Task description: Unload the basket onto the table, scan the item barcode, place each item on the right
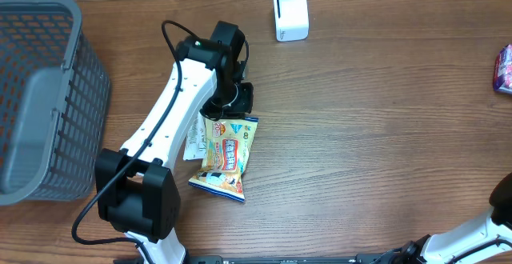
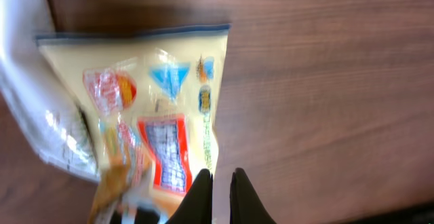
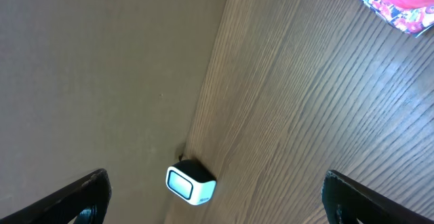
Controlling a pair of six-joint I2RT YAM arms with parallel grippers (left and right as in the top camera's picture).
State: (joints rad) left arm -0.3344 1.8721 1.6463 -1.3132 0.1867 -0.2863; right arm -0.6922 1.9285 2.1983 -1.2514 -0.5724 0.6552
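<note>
Lying: packet (image 1: 226, 156), lengthwise top-to-bottom.
Left end effector (image 1: 234, 98): together, at its top end, nearer.
Right end effector (image 3: 215, 176): apart.

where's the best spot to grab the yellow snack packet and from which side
Probably the sealed end of the yellow snack packet nearest the white scanner, at the corner away from the white packet beside it, coming down from above. It lies flat on the table, so only a thin edge can be pinched.
</note>
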